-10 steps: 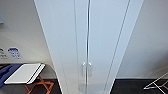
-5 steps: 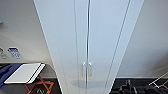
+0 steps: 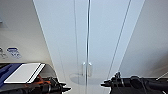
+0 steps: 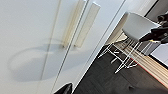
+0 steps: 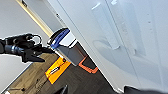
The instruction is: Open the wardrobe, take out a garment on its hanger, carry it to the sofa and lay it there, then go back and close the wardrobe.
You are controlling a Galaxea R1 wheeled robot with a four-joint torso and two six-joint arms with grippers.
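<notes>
Setting: pale walls are seen on either side of the wardrobe (image 3: pixel 87 37), which stands straight ahead and close in the head view; dark flooring is seen in the wrist views.
Wardrobe: both white doors are shut, meeting at a vertical centre seam.
Handles: two small upright white handles (image 3: pixel 86 69) are set side by side at the seam, their long axes vertical.
Left tool (image 3: pixel 65 88): it is held low and to the left of the seam, pointing inward toward it; whether its fingers are apart or together cannot be told.
Right tool (image 3: pixel 103 84): it is held low and to the right of the seam, pointing inward; its finger state cannot be told either.
Key relation: the handles lie between the two tools and a little above them, further in toward the doors; neither tool is touching a handle.
Nearer arm: the two are judged about equally near, each to the handle on its own side.
Stage: opening is judged not yet begun.
Surroundings: a white chair (image 4: pixel 140 25) stands beside the wardrobe.
</notes>
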